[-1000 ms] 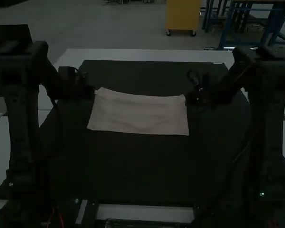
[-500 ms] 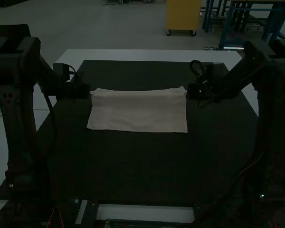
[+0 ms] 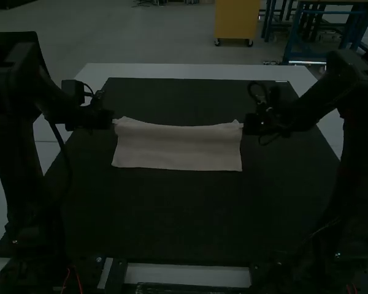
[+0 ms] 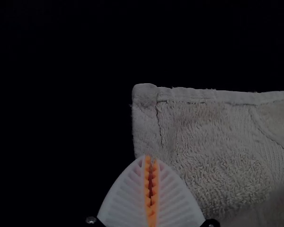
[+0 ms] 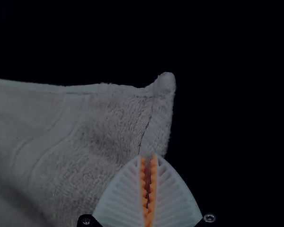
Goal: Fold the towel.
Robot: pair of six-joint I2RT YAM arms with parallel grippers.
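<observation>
Dark mat; towel held between left tool, right tool.

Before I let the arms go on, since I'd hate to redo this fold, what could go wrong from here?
The left gripper and right gripper each seem to pinch the towel only at their fingertips, close to its side edges, so either side could slip free. The far edge sags between them, so the fold might come down with a wrinkle. The corner beyond the right gripper's pinch pokes up, and may end up turned over.
</observation>
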